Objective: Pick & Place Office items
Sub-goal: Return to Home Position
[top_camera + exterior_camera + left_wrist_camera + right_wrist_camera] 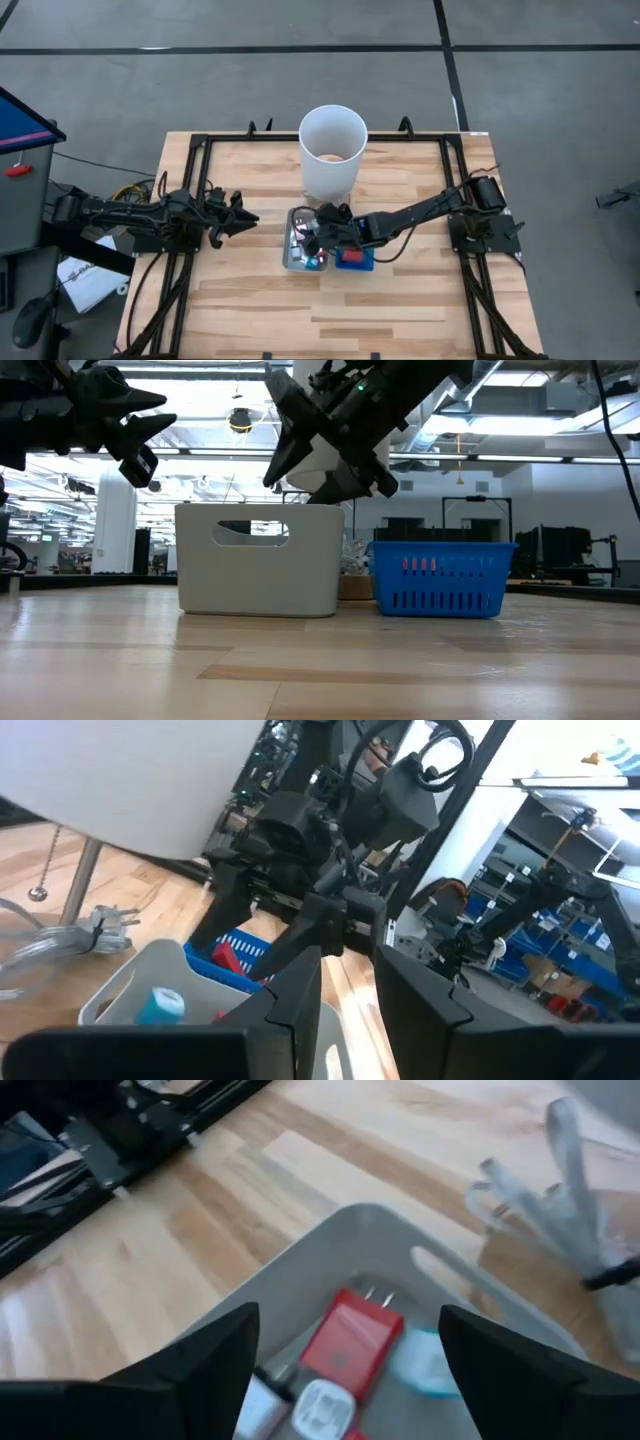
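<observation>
Right gripper [320, 232] is hanging over the gray bin [258, 575] in the middle of the table [400, 300]. Its fingers [205, 1365] are spread wide with nothing between them. The right wrist view looks straight down into that bin, and you can see a red charger [350, 1335] lying flat, a white charger [322, 1408] just beside it and a light blue charger [420, 1360] on its other side, all down on the bottom.

The blue basket [443, 585] sits right next to the gray bin on the right arm's side. There's a red piece [228, 958] in it, but I can't make out what it is. The tall white lamp [333, 150] stands just behind both of them.

Left gripper [240, 215] is up in the air off to the left of the gray bin, pointing toward it. There's only a narrow gap between its fingers and it's holding nothing.
</observation>
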You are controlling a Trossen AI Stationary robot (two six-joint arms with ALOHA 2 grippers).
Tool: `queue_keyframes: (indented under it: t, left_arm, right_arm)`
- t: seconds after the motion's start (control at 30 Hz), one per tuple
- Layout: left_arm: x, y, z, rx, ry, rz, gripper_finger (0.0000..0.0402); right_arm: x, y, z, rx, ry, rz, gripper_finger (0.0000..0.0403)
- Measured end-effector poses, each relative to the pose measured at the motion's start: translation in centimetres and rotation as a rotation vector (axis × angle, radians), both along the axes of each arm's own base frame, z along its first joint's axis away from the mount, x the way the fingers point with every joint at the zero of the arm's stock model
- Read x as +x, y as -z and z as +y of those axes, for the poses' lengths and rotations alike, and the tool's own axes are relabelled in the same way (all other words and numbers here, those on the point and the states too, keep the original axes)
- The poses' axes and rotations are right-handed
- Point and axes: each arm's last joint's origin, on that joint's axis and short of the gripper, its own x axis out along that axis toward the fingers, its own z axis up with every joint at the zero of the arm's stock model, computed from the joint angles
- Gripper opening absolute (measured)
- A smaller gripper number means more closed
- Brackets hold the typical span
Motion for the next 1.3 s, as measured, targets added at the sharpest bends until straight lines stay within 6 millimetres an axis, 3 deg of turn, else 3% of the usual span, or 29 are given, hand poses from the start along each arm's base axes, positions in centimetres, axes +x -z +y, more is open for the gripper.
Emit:
queue_keyframes:
  t: [0.2,0.4,0.77,1.1,1.3]
  left_arm:
    - [-0.2,-0.3,-0.3,0.067,0.055,-0.044,0.0094]
    - [-1.1,-0.9,-0.4,0.149,0.076,-0.117,0.0094]
    - [-2.6,0.7,0.0,0.275,-0.057,0.014,0.0094]
    - [-2.5,1.1,0.2,0.373,-0.153,0.073,0.0094]
    - [-2.4,1.2,0.3,0.272,-0.152,0.090,0.0094]
  right_arm:
    - [-0.7,-0.7,2.0,0.036,-0.029,-0.024,0.0303]
    - [-3.2,-2.5,4.5,0.043,-0.059,0.022,0.0304]
    - [-7.4,-6.8,6.3,0.002,-0.068,0.009,0.0305]
    - [-8.6,-8.0,7.1,0.030,-0.088,-0.021,0.0305]
    - [-8.4,-8.5,8.1,0.035,-0.165,-0.068,0.0305]
